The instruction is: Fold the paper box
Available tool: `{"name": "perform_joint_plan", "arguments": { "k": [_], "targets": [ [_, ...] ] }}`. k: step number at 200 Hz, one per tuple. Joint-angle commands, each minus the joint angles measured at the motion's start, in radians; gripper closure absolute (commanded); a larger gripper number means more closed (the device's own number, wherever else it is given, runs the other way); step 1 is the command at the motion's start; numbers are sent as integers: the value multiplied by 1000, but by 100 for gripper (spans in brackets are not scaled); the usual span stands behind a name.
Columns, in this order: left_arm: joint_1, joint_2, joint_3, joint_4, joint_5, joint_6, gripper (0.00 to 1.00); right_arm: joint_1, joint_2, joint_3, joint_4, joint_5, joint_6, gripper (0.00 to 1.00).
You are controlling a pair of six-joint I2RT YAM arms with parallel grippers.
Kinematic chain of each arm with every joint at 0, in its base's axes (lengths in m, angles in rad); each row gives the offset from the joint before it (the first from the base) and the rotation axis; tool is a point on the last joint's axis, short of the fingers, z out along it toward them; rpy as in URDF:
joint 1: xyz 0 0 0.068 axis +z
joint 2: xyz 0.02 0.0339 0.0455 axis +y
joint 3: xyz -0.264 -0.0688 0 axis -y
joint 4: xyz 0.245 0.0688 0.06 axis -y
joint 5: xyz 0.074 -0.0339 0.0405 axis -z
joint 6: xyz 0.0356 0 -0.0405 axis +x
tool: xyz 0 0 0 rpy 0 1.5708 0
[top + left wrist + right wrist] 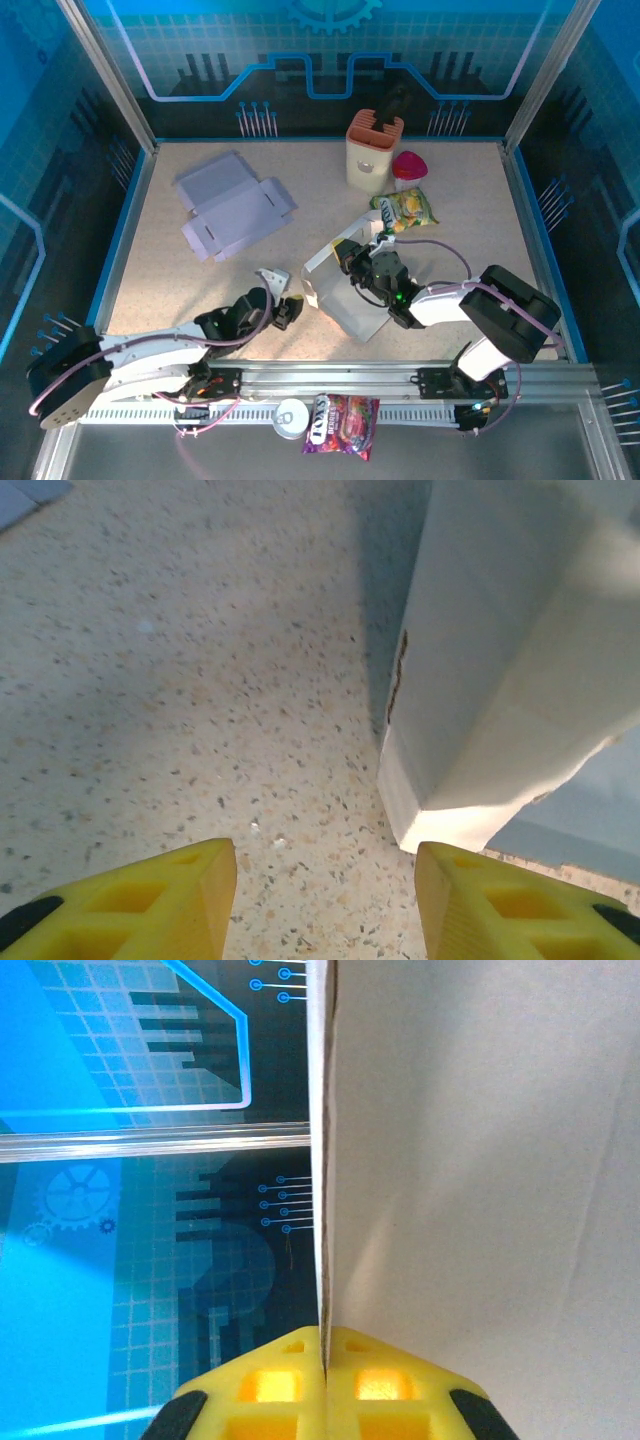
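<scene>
The paper box (480,1160) is pinched by one wall in the closed right end effector (323,1360). The left end effector (325,875) is held open, the box corner just ahead.

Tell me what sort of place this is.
Probably a robot test cell, not a home or shop: a speckled table fenced by aluminium posts and blue circuit-pattern panels, with a part-folded paper box on it.

Top camera overlooks the table (200,270); both wrist cameras sit close against the paper box (338,302).
</scene>
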Motion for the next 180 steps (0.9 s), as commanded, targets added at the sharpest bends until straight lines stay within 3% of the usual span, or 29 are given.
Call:
{"name": "perform_joint_plan", "arguments": {
  "k": [1,71,114,180],
  "targets": [
    [6,53,43,94,54,43,51,3,-11,13,3,6,-20,100],
    [19,107,64,168,125,131,53,11,-11,6,15,6,-12,100],
    [39,190,106,212,147,151,65,15,-19,3,8,8,-12,100],
    [38,264,148,244,100,120,66,28,-1,2,29,26,-6,100]
  ]
}}
